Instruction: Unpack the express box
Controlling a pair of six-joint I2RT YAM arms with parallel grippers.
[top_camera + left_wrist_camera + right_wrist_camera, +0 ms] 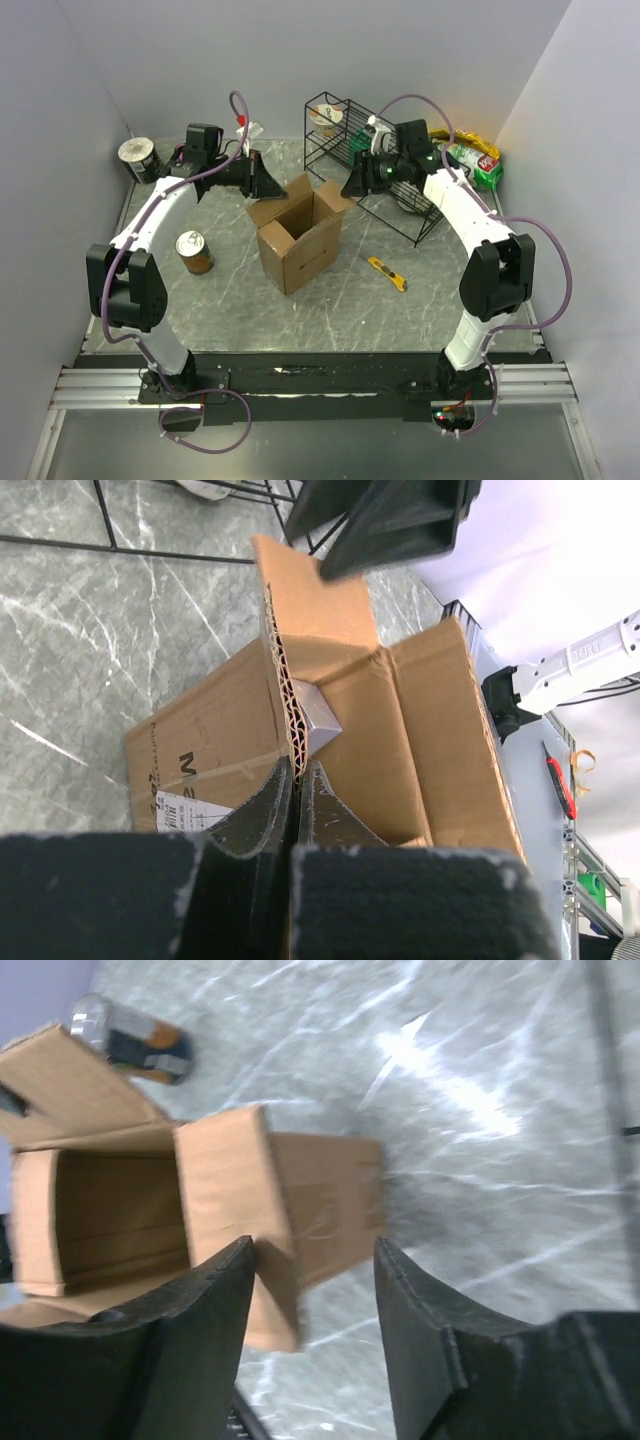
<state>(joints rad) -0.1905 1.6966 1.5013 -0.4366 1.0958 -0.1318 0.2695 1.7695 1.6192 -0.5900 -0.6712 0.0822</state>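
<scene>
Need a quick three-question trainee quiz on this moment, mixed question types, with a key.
1. True or false: the brown corrugated cardboard box has its top flaps open.
2. The left gripper is: A) open above the box B) shut on a box flap C) resting on the table.
3. Fill in: in the top view, the yellow utility knife lies on the grey marbled table to the box's ____.
Key: 1 true; 2 B; 3 right.
</scene>
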